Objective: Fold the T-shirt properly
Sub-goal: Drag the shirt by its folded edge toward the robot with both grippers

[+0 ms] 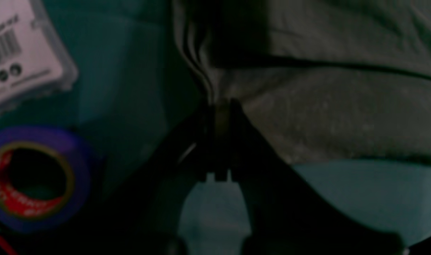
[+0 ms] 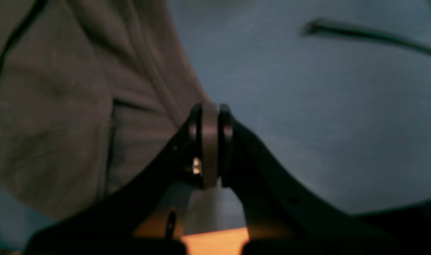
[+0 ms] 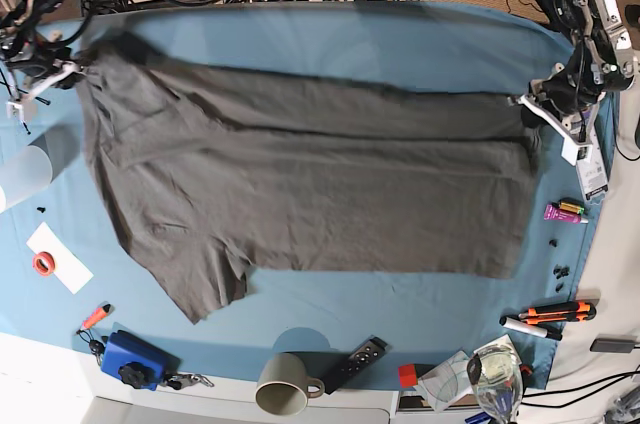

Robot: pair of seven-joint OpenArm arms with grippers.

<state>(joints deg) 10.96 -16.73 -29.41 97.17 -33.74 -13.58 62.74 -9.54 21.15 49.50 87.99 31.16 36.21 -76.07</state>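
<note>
Left wrist view: my left gripper point(image 1: 220, 106) is pinched tight on the T-shirt point(image 1: 335, 117) edge. Right wrist view: my right gripper point(image 2: 210, 113) is clamped on its cloth too. Base view: shirt spread across the blue table cloth point(image 3: 400, 39), mid-fold; next I'd carry both corners across together

charcoal-grey T-shirt point(image 3: 320, 184), blue table cloth point(image 3: 400, 44)

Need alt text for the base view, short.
A dark grey T-shirt lies stretched across a blue table cloth, each end pinched by a robot arm: right gripper at image left, left gripper at image right.
</note>
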